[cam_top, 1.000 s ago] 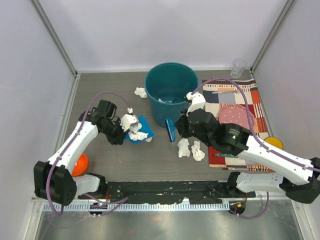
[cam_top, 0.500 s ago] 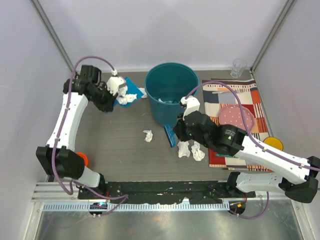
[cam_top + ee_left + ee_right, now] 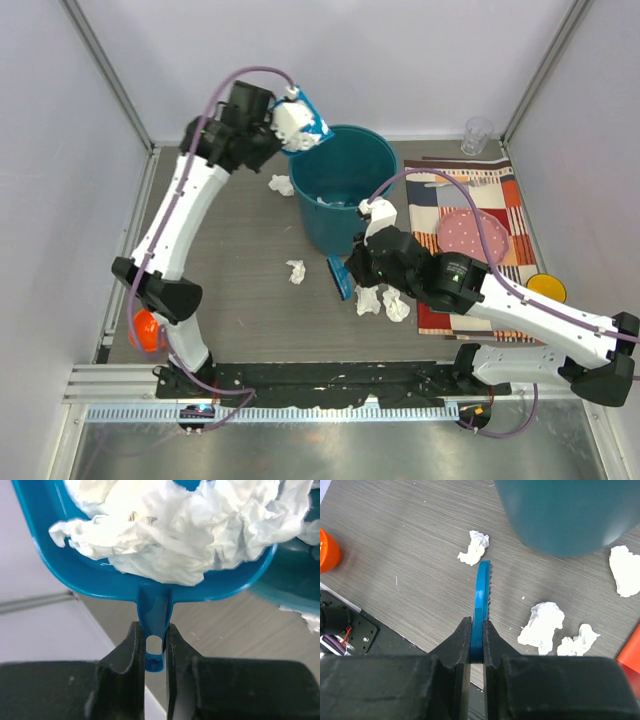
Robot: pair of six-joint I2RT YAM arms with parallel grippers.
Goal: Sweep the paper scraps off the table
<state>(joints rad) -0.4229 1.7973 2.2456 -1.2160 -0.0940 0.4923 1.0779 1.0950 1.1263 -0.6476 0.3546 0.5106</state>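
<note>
The job is partly done. The left end effector (image 3: 154, 645) is pinching its fingers tight on the handle of a blue dustpan (image 3: 155, 607), and a heap of paper scraps (image 3: 170, 525) is sitting in the pan just ahead of and above those fingers. The rim of the teal bin (image 3: 325, 232) is lying just beyond the pan to the right, so the load is looking ready to tip – but it is not yet in. A few white bits are already showing inside the bin.

The right end effector (image 3: 476, 630) is clamping fully on a blue brush (image 3: 482, 590), which is pointing straight ahead of it, well above the desk (image 3: 230, 290). One wad (image 3: 475, 547) is lying just beside the brush tip, two more (image 3: 541, 625) are sitting near its right side, and another (image 3: 625, 570) is resting farther right by the bin's foot. A further scrap (image 3: 282, 185) is lying below the left end effector, next to the bin wall. These are waiting to be swept.

Compared with a second ago, the left arm has been carrying the pan from desk level near the brush up to the bin rim – leaving one wad behind where the pan was resting. The right arm has been edging the brush slightly nearer the loose wads.
</note>
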